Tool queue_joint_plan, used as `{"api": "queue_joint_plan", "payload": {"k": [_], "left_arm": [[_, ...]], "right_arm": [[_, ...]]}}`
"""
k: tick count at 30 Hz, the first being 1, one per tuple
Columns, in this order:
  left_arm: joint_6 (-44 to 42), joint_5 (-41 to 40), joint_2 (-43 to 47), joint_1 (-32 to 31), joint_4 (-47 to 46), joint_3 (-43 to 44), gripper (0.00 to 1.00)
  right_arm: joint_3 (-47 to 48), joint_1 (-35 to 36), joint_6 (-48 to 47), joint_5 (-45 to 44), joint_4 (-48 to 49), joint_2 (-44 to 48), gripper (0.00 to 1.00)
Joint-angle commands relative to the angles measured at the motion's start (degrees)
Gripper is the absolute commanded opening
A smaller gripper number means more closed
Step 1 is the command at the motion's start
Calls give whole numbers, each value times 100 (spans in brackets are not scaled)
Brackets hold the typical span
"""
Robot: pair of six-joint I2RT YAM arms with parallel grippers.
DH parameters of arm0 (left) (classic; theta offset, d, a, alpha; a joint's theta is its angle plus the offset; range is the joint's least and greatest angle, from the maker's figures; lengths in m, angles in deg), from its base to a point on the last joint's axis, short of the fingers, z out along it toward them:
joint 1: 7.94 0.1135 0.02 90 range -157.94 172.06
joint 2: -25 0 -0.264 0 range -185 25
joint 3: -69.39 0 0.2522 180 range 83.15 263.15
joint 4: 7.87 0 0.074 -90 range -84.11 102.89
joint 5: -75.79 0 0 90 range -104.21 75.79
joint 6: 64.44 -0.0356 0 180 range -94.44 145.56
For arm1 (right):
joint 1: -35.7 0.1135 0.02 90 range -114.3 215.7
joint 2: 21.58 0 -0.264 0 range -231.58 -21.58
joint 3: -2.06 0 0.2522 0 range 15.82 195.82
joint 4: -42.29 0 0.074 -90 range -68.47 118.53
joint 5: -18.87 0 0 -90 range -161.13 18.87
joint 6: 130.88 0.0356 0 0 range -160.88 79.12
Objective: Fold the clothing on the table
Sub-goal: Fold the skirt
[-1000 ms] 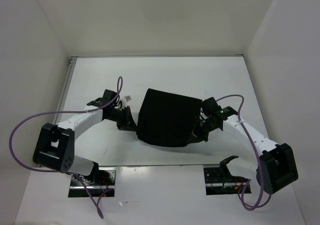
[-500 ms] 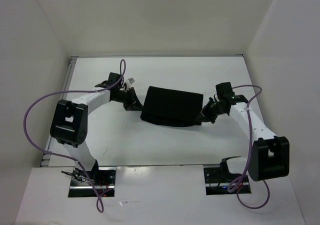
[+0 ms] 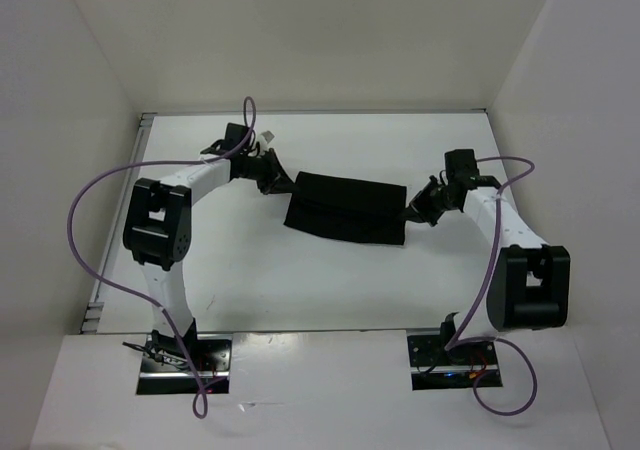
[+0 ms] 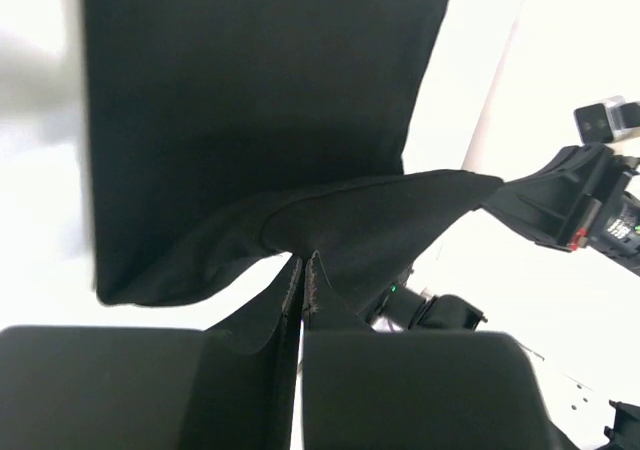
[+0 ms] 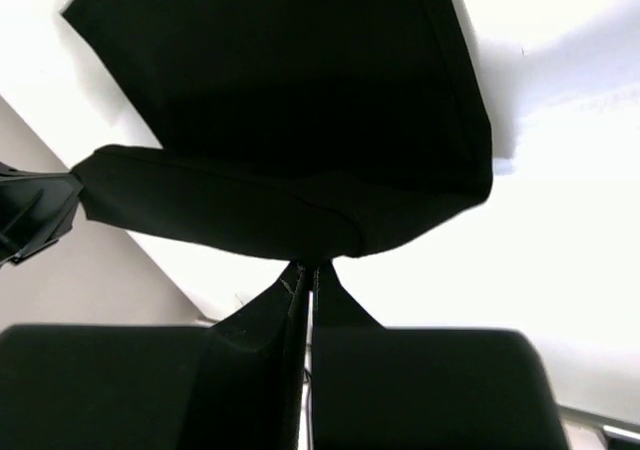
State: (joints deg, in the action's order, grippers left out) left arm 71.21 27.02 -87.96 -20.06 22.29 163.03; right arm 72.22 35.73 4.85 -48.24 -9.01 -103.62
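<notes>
The black clothing [image 3: 345, 208] lies as a narrow folded band across the middle of the white table [image 3: 300, 280]. My left gripper [image 3: 283, 183] is at the band's left end, shut on a corner of the fabric. In the left wrist view the fingertips [image 4: 303, 270] pinch a raised fold of the clothing [image 4: 260, 100]. At the band's right end my right gripper [image 3: 413, 210] is also shut on the fabric. Its wrist view shows the gripper [image 5: 308, 270] pressed together on the edge of the clothing [image 5: 300, 120], which hangs just above the table.
White walls [image 3: 90, 60] close in the table on the left, far and right sides. A metal edge strip [image 3: 122, 210] runs along the left side. Purple cables [image 3: 85, 230] loop out from both arms. Both arm bases [image 3: 185, 355] sit at the near edge.
Both arms have swung away from the bases toward the far side, each keeping its pinch. The clothing went from a broad raised shape to a narrow band, its held edge still raised.
</notes>
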Motion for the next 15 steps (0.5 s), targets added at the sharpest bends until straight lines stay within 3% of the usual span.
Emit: {"api": "queue_joint_plan", "payload": {"k": [1, 10, 13, 14, 15], "left_arm": [[85, 8, -129, 157, -129, 493, 0], [190, -45, -875, 157, -129, 1100, 0], [496, -45, -1051, 157, -575, 1153, 24], [646, -45, -1052, 157, -1021, 1049, 28], [795, -97, -1052, 209, -1234, 995, 43]], "right_arm": [[424, -118, -153, -171, 343, -162, 0], [530, -118, -153, -119, 800, -857, 4], [582, -118, -205, -119, 1107, -1112, 9], [582, -118, -205, -119, 1239, -1165, 11], [704, -118, -205, -275, 1493, -1217, 15]]}}
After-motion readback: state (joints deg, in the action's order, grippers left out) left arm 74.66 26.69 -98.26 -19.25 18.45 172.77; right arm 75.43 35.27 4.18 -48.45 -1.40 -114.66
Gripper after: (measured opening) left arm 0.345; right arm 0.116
